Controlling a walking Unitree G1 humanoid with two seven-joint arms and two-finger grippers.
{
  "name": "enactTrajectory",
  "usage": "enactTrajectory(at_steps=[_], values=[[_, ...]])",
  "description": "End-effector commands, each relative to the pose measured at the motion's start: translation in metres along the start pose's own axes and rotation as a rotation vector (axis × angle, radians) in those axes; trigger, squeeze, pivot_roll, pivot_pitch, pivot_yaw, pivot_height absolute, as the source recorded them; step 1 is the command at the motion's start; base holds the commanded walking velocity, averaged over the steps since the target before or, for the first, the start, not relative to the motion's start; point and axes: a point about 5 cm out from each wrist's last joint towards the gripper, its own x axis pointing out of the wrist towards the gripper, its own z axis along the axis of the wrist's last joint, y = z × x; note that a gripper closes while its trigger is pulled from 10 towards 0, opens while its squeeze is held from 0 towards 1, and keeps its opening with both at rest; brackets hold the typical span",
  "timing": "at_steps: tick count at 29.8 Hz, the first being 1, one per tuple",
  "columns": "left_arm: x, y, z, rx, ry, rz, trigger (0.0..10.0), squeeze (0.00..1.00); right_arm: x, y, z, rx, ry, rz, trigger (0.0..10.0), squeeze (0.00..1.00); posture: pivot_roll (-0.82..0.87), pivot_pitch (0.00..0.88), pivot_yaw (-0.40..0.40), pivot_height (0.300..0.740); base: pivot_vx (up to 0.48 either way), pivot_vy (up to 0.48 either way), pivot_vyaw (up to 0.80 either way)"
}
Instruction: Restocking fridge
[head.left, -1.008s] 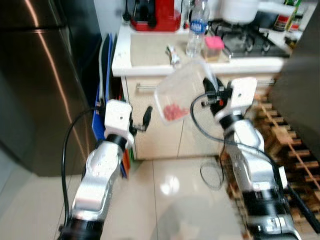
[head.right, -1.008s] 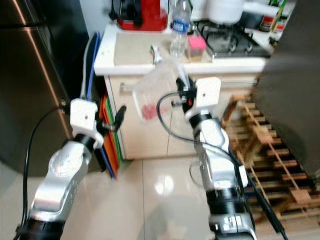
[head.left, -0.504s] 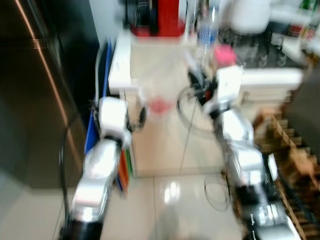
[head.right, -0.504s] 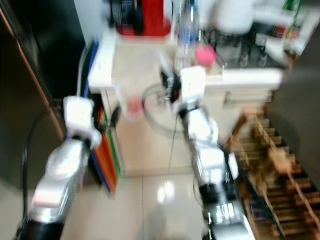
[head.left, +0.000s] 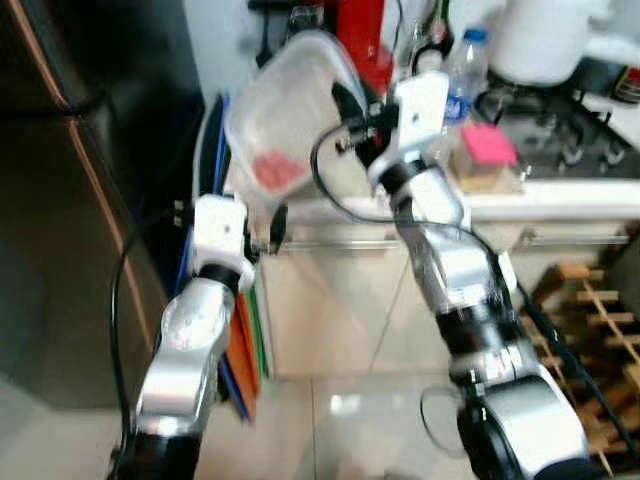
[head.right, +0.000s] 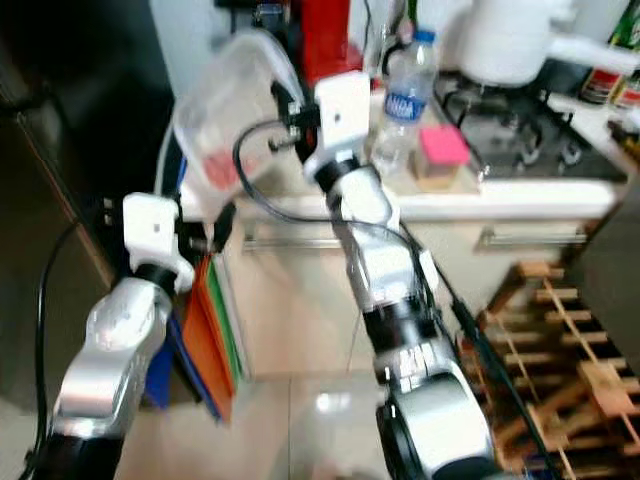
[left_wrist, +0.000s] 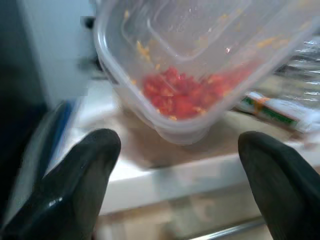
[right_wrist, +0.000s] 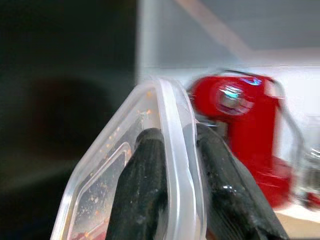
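Note:
A clear plastic food container (head.left: 285, 120) with red chopped bits in its low corner hangs tilted in the air, above the counter's left end. My right gripper (head.left: 345, 100) is shut on its rim, the two black fingers (right_wrist: 145, 190) pinching the edge. My left gripper (head.left: 278, 222) is open just below the container, its fingers (left_wrist: 80, 185) spread wide and touching nothing. The dark steel fridge (head.left: 60, 200) stands shut at the left.
A white counter (head.right: 480, 195) holds a water bottle (head.right: 407, 100), a pink-lidded box (head.right: 440, 155), a red appliance (head.right: 325, 35), a white kettle (head.right: 515, 40) and a gas hob (head.right: 540, 125). Coloured boards (head.right: 205, 340) lean beside the cabinet. A wooden rack (head.right: 560, 370) stands at the right.
My right gripper has carried the container up and leftward, from in front of the cabinet to above the counter's left end. The camera has shifted and the left arm now sits under the container.

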Motion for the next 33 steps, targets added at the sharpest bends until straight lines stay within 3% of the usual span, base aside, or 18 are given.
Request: enactTrajectory(at_steps=[1, 7, 16, 23, 33], values=[[-0.002, 0.006, 0.001, 0.022, 0.001, 0.022, 10.0, 0.0, 0.006, 0.0, 0.001, 0.003, -0.014, -0.025, 0.0, 0.0, 0.05, 0.0, -0.003, 0.74, 0.0, 0.0, 0.0], [-0.004, 0.008, 0.0, 0.025, 0.01, 0.03, 10.0, 0.0, 0.007, -0.005, -0.019, 0.175, 0.06, -0.128, 0.0, 0.0, 0.06, 0.0, -0.006, 0.74, 0.0, 0.0, 0.0], [-0.004, 0.006, -0.001, 0.028, 0.015, 0.021, 10.0, 0.0, 0.01, -0.002, -0.035, 0.303, 0.112, -0.185, 0.0, 0.0, 0.06, 0.0, -0.005, 0.74, 0.0, 0.0, 0.0], [-0.004, 0.005, 0.0, 0.026, 0.014, 0.02, 10.0, 0.0, 0.005, -0.012, -0.048, 0.27, 0.162, -0.293, 0.0, 0.0, 0.06, 0.0, -0.01, 0.74, 0.0, 0.0, 0.0], [-0.006, 0.004, 0.001, 0.029, 0.012, 0.019, 10.0, 0.0, 0.005, -0.003, -0.06, 0.264, 0.238, -0.307, 0.0, 0.0, 0.07, 0.0, -0.019, 0.74, 0.0, 0.0, 0.0]])
